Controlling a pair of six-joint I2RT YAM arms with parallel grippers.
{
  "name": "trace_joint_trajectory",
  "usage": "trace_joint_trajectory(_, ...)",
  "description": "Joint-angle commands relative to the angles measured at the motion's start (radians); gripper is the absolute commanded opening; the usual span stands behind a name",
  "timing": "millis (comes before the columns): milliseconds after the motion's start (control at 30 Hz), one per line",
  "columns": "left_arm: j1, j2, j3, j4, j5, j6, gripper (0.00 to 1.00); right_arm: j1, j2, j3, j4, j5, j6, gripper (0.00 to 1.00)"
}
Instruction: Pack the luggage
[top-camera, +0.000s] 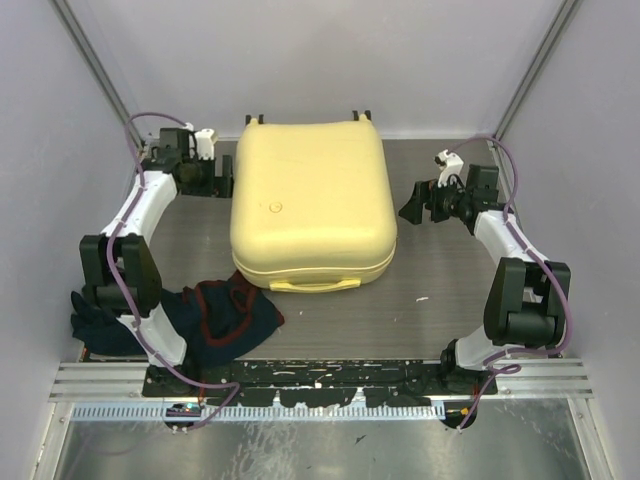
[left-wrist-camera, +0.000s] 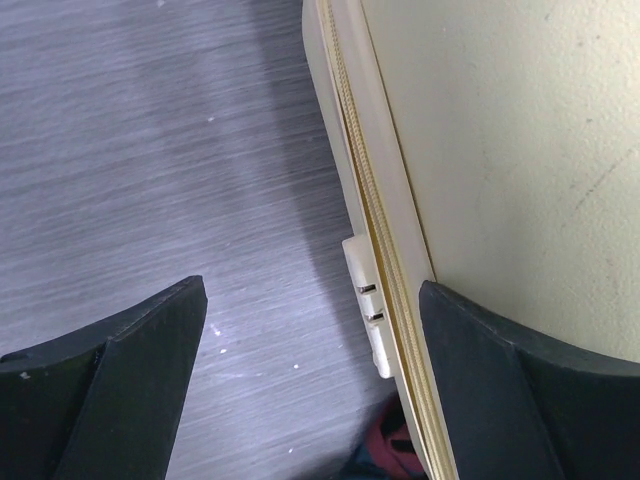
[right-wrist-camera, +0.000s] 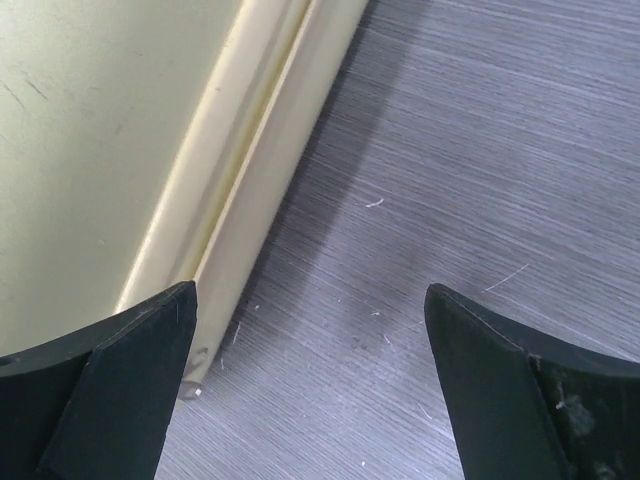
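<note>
The pale yellow luggage (top-camera: 312, 200) lies closed in the middle of the table, its handle (top-camera: 315, 285) toward the near edge and its black wheels (top-camera: 361, 115) at the far end. My left gripper (top-camera: 222, 180) is open and empty beside its far left edge. In the left wrist view (left-wrist-camera: 312, 340) the right finger overlaps the shell (left-wrist-camera: 500, 150) next to the zipper seam (left-wrist-camera: 375, 230). My right gripper (top-camera: 412, 210) is open and empty just right of the luggage. In the right wrist view (right-wrist-camera: 310, 350) the luggage side (right-wrist-camera: 100, 120) is at the left finger.
A dark blue and red garment (top-camera: 225, 310) lies crumpled on the table at the front left, by the left arm's base; a bit of it shows in the left wrist view (left-wrist-camera: 385, 450). Grey walls enclose the table (top-camera: 440, 290) on three sides.
</note>
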Motion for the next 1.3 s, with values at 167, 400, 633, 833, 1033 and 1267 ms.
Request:
trace_joint_trajectory(167, -0.167, 0.041, 0.052, 0.029, 0.146, -0.043, 0.9, -0.001, -0.061, -0.025, 0.001, 0.031, -0.028, 1.0)
trace_joint_trajectory(400, -0.103, 0.005, 0.166, -0.145, 0.101, -0.057, 0.98, -0.095, -0.082, 0.052, -0.077, 0.027, -0.026, 1.0)
trace_joint_trajectory(633, 0.06, 0.04, 0.429, -0.439, 0.123, -0.008, 0.98, -0.227, -0.057, 0.211, -0.201, -0.037, -0.012, 1.0)
trace_joint_trajectory(833, 0.159, 0.023, 0.484, -0.525, 0.091, 0.021, 0.98, -0.325, 0.037, 0.392, -0.346, -0.064, -0.024, 1.0)
trace_joint_trajectory(1033, 0.203, -0.021, 0.425, -0.524, 0.064, 0.022, 0.98, -0.379, 0.082, 0.445, -0.407, -0.061, -0.029, 1.0)
trace_joint_trajectory(1267, 0.206, -0.06, 0.349, -0.483, 0.043, -0.016, 0.98, -0.379, 0.104, 0.45, -0.44, -0.087, -0.034, 1.0)
